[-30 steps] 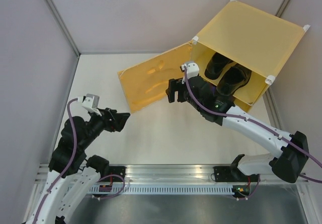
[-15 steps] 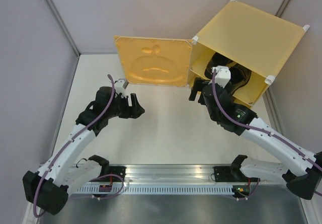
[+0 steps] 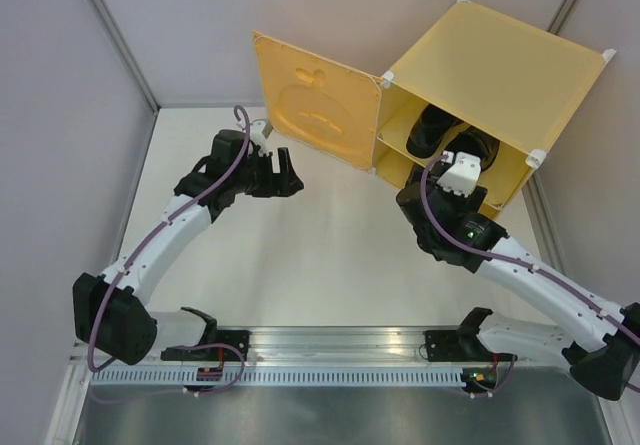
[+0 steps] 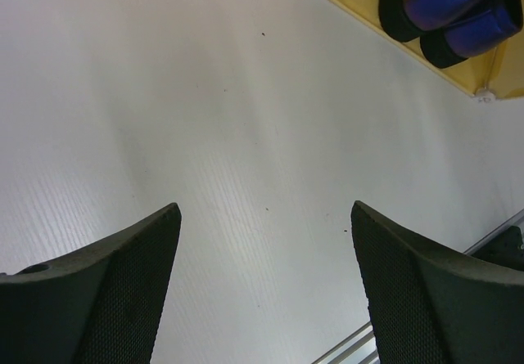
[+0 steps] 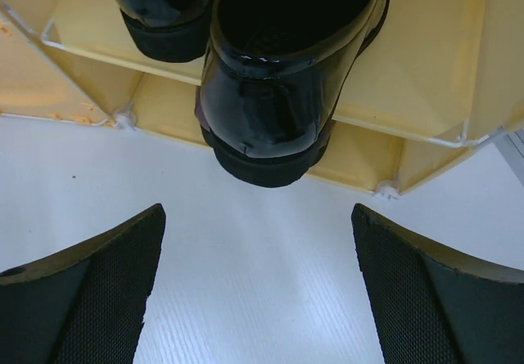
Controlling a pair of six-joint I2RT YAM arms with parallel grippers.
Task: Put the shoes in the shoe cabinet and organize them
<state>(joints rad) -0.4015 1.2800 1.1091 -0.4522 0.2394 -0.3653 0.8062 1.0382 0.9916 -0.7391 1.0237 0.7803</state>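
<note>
The yellow shoe cabinet [image 3: 500, 65] stands at the back right with its apple-embossed door [image 3: 315, 105] swung open to the left. Two black shoes [image 3: 440, 130] sit on its inner shelf, heels outward; in the right wrist view one black heel [image 5: 266, 127] juts over the shelf edge. Two purple shoes [image 4: 446, 4] show in the lower compartment in the left wrist view. My left gripper [image 3: 285, 170] [image 4: 262, 208] is open and empty over the table, just in front of the door. My right gripper [image 3: 445, 180] [image 5: 258, 208] is open and empty right before the cabinet opening.
Grey walls close in the white table [image 3: 320, 255] on the left, back and right. A metal rail [image 3: 340, 360] with the arm bases runs along the near edge. The open door stands between the left arm and the cabinet.
The door has swung further open, from leaning forward to standing back and left. My left arm has reached forward up to the door. My right gripper has moved right, to the cabinet opening.
</note>
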